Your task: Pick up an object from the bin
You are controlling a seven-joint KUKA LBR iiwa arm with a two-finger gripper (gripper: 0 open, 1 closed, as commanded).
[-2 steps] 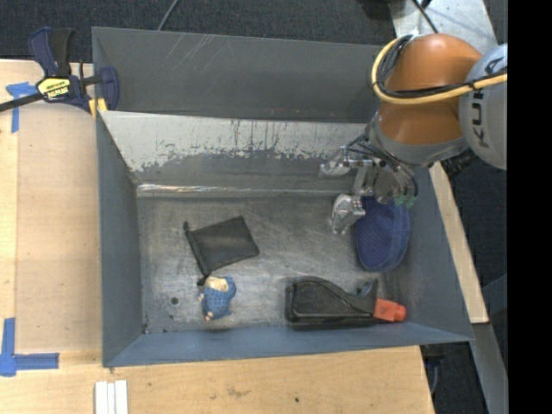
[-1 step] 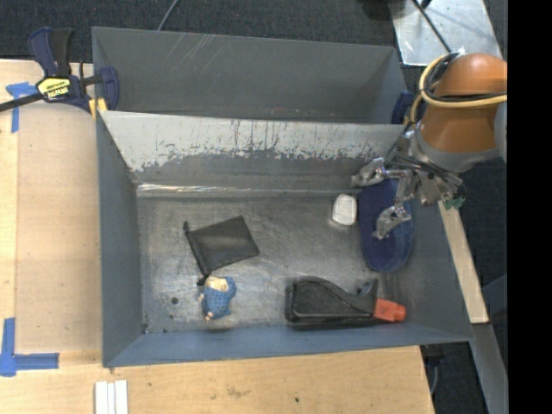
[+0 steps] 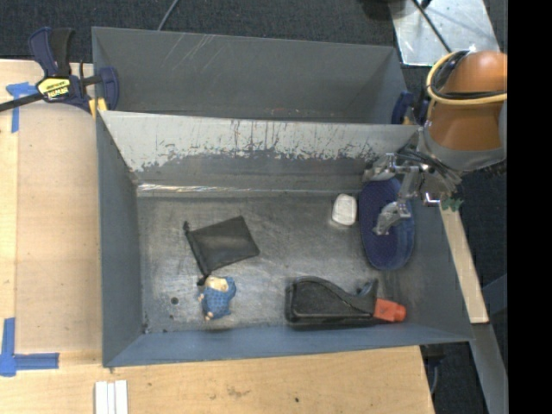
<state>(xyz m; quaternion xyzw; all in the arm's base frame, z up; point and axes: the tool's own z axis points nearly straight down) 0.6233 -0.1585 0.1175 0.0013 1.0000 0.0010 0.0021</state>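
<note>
While jaws, gap untellable, hang over one dark-blue oval pad [image 3: 388, 250], one white lump [image 3: 344, 210] beside

The widest bare floor of the bin [image 3: 293, 231] lies in the middle, between the flat black pouch [image 3: 222, 241] on the left and the small white lump [image 3: 344, 210] on the right, and it runs clear to the far wall. The far left corner is bare too. Along the near wall room is tight: a small blue and yellow toy [image 3: 217, 297] sits just near of the pouch, and a long black thing with an orange end [image 3: 336, 304] blocks the near right. A dark blue oval thing [image 3: 386, 240] fills the right side against the sloped wall, with the gripper [image 3: 390, 216] over it and the white lump just left of it.
</note>
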